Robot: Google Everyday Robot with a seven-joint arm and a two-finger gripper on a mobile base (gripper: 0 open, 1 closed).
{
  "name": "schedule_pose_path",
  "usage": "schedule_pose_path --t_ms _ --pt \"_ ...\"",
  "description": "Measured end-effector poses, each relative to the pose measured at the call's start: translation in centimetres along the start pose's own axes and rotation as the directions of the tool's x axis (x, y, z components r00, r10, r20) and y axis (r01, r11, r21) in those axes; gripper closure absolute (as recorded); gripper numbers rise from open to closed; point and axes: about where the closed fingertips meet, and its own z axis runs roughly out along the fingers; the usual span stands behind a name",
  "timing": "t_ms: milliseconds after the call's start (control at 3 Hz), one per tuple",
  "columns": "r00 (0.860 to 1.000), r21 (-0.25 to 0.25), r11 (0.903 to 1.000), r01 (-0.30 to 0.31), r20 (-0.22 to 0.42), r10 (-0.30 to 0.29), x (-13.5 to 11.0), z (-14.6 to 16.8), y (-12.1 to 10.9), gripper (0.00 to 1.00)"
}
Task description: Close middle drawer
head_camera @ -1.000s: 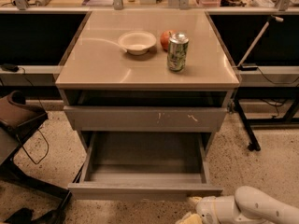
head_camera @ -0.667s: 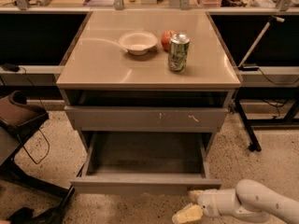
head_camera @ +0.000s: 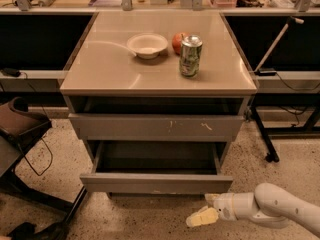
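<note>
grey metal middle drawer [head_camera: 156, 183] pulled well out of the cabinet, its tray open to view.
the gripper [head_camera: 206, 208] hangs low, just below the right end of the drawer's plain front, pale fingers [head_camera: 201, 217] spread with nothing between them; cannot tell if it touches the panel. a bowl [head_camera: 147, 45], red fruit [head_camera: 177, 41] and can [head_camera: 190, 56] stand on the tabletop [head_camera: 115, 76].
</note>
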Motion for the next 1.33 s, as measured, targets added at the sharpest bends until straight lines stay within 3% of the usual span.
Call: schedule_pose_path --t_ms 333,1000,1333 --pt "0.998 0.051 0.9972 -0.055 0.046 0.053 -5.4 -0.8 -3.7 0.0" --pt "0.997 0.06 0.9958 -0.069 0.05 0.066 -5.7 -0.7 -4.3 0.0" --pt "0.988 0.091 0.9862 -0.138 0.085 0.131 -8.6 -0.6 -7.8 0.0"
